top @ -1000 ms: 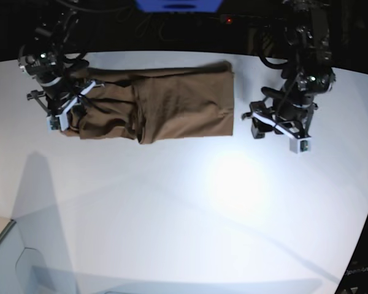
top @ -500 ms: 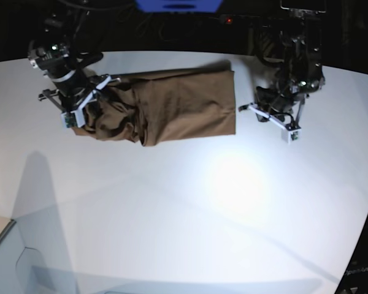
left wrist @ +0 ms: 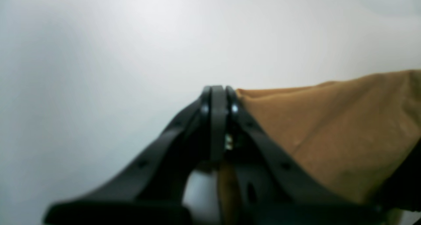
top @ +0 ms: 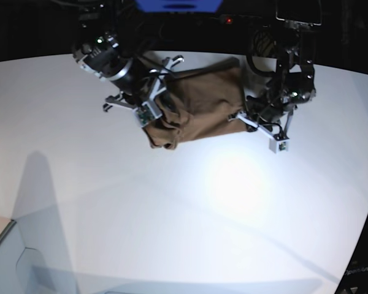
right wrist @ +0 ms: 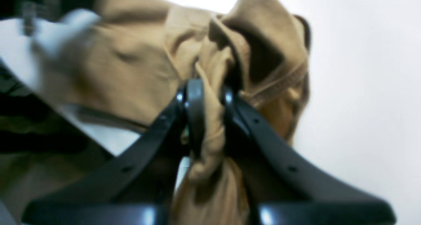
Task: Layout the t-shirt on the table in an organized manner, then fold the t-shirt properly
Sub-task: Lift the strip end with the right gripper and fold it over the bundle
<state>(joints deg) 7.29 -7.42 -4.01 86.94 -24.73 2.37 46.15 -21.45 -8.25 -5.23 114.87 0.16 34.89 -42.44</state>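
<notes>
Brown cotton fills the right half of your left wrist view: the t-shirt (left wrist: 332, 133) lies against the white table (left wrist: 98, 70), its edge running up to the tips of the left gripper (left wrist: 217, 98). The jaws are pressed fully together. A sliver of brown shows low between the fingers, so some cloth may be pinched, but the blur keeps you from being sure how much. If that pinch is only a thin hem, any pull from the other arm could strip it out and you would lose that end of the fold.

Your right wrist view is plainer. The right gripper (right wrist: 207, 96) has a thick twisted rope of the shirt clamped between nearly closed jaws, and the cloth bunches above and hangs below the fingertips. That is a wad, not a clean edge; carried over like this it will set down wrinkled, and layers caught by accident could drag the lower ones along.

From the base view, the t-shirt (top: 196, 107) sits at the far middle of the table (top: 172, 233), crumpled at its left end where the right gripper (top: 148, 110) grips it, flatter towards the left gripper (top: 248, 119) at its right edge. The two arms stand close across a short span of cloth, so watch for the fabric being stretched between them or the linkages meeting.
</notes>
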